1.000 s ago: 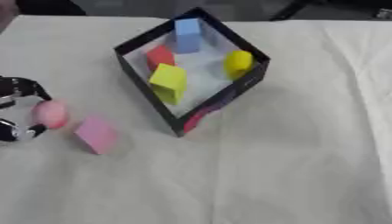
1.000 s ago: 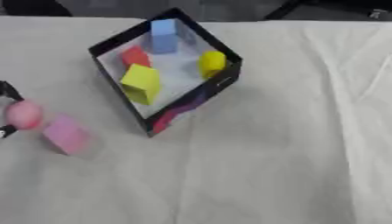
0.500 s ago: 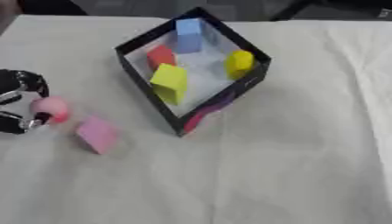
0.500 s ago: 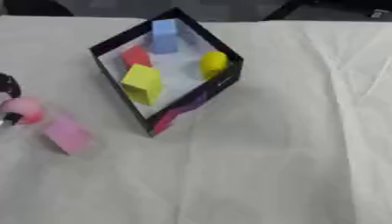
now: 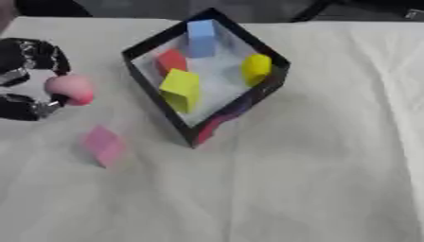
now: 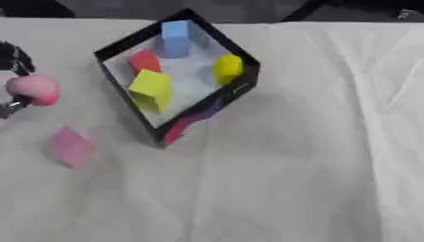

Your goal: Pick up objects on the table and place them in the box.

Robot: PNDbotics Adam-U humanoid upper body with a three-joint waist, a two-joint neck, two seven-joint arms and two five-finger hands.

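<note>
Gripping a pink ball (image 5: 70, 89) at frame left, the left hand's (image 5: 25, 75) fingers curl around it; it looks light, soft, best held across its middle.

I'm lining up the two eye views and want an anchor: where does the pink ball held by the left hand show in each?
Left eye view: the pink ball sits at the left edge, mid-height, pinched in the left hand.
Right eye view: the pink ball lies further left, almost at the edge, and only a sliver of the hand shows.
Shared landmark: the black box, right of the ball in both views.
</note>
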